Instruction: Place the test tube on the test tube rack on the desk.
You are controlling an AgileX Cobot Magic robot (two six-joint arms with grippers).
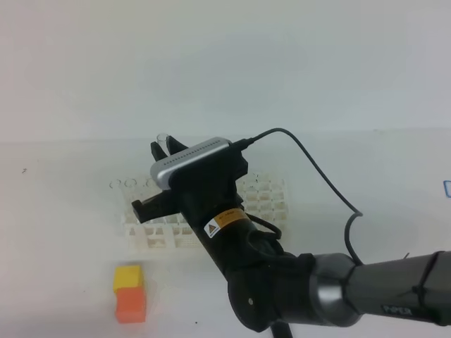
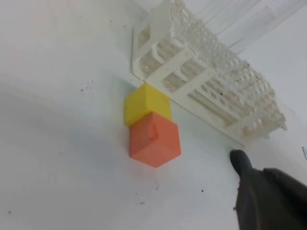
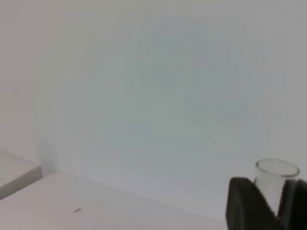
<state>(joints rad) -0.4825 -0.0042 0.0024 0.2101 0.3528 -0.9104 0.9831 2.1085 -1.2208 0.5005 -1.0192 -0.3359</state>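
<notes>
test tube [image 3: 275,181]: clear glass, upright, pinched just below the open rim; judged light, stiff, slippery, fragile; best held near the top.
right gripper [image 1: 166,152]: fingers clamped on the tube, above the rack.
test tube rack [image 1: 262,198]: on desk [image 1: 63,232].
left gripper [image 2: 240,160]: fingers pressed together, empty.
yellow-and-orange block [image 1: 130,293]: at 7 o'clock from the rack.
</notes>
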